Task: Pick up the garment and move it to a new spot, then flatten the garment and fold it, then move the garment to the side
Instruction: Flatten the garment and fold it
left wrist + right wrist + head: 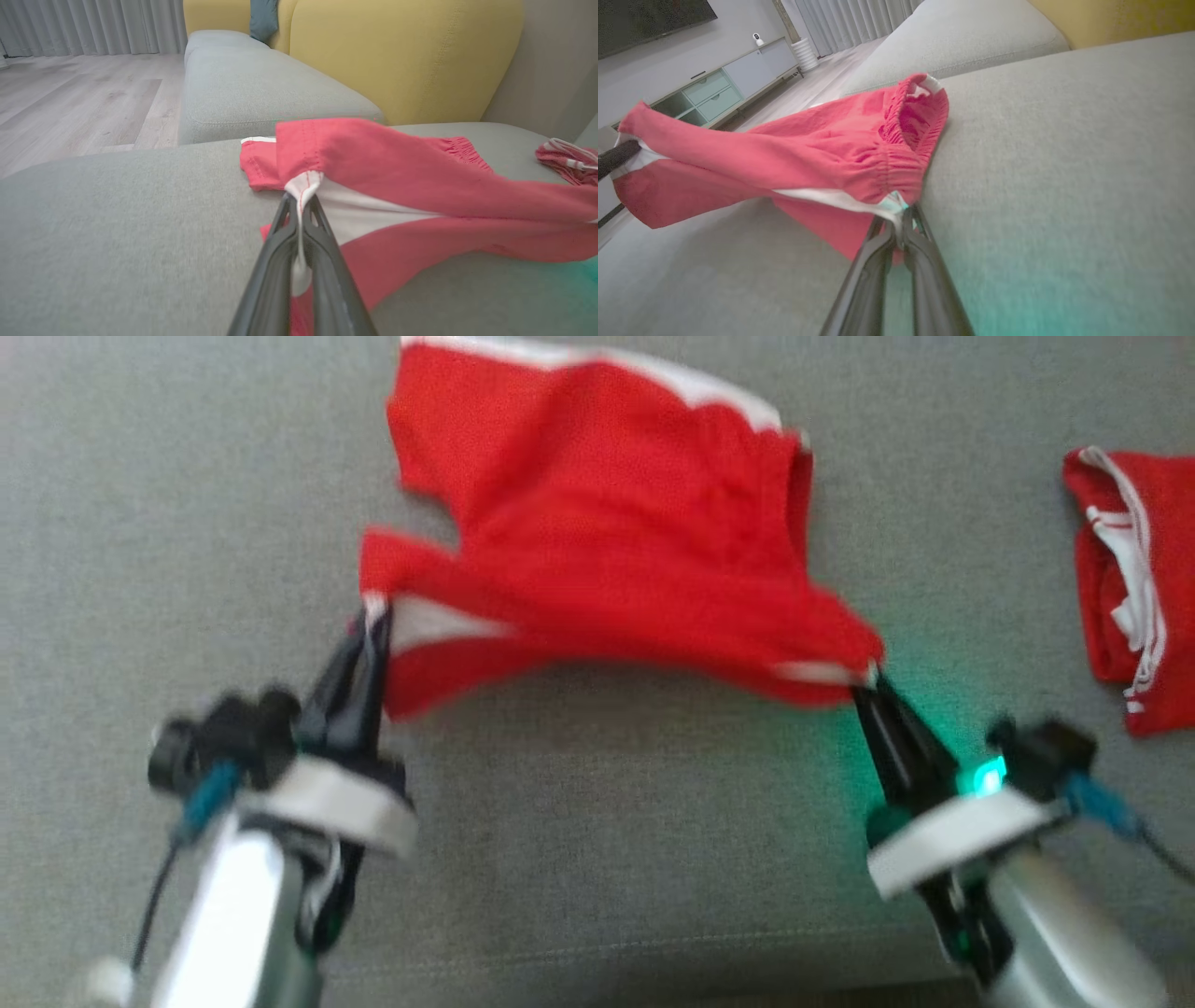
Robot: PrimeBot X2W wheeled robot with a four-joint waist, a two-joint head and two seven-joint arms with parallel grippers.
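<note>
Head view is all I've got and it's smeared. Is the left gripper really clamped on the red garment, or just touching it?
Observer: Clamped. The left wrist view shows the left gripper shut on a white hem corner of the red garment.
Operator: And the right one?
Observer: The right gripper is shut on white trim just below the gathered elastic waistband.
Operator: Is the cloth off the cushion?
Observer: Partly. The waistband end rests on the grey cushion; the span between the grippers hangs above it.

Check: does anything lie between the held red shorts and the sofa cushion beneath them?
Nothing visible does. The left gripper and right gripper pinch the red shorts over the grey cushion; a folded red garment lies apart, to the right.
</note>
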